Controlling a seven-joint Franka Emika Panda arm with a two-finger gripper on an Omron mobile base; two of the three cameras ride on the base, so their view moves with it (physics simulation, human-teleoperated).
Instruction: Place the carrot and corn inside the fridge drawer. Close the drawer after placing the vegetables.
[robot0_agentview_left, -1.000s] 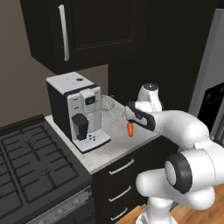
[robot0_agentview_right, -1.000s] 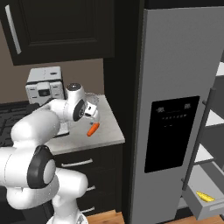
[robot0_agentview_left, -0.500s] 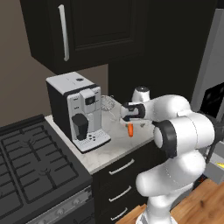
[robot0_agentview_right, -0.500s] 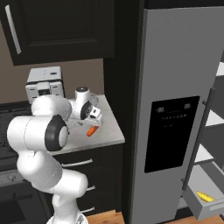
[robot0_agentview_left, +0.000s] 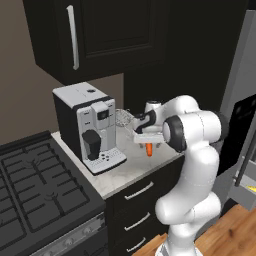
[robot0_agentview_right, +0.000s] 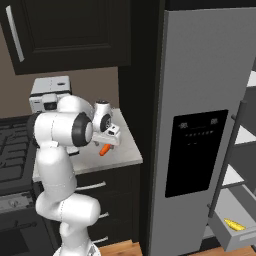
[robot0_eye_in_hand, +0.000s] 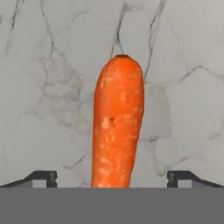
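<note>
Item: smooth orange tapered carrot (robot0_eye_in_hand: 117, 122), lying flat on the white grey-veined marble counter (robot0_eye_in_hand: 52, 87), near the counter's fridge-side end in the base views (robot0_agentview_left: 149, 149) (robot0_agentview_right: 104, 149). In the hand view it runs straight up the middle, the visible rounded end away from the camera, the near end hidden at the lower edge.

Gripper: white two-finger claw with dark tips (robot0_agentview_left: 148, 138), directly above the carrot. Fingertips (robot0_eye_in_hand: 41, 178) set wide apart, one each side of the carrot, neither touching it; nothing held.

Change over the last second: the arm has folded in over the counter. The elbow, drawn back away from the counter a second ago, now stands upright above the base, and the hand has settled over the carrot. The carrot itself has not moved.

Meaning for the task, as a judgement: the reach is done and the grasp is next. The claw seems aligned across the carrot's width; lowering and closing remain.

Second item: small yellow corn cob (robot0_agentview_right: 233, 224), already lying in the light grey box-shaped fridge drawer (robot0_agentview_right: 235, 239), which stands pulled out at the fridge's foot, well apart from the counter.

Surroundings: silver and black coffee machine (robot0_agentview_left: 90, 125) at the counter's other end; black gas stove (robot0_agentview_left: 35, 190) beside it.
</note>
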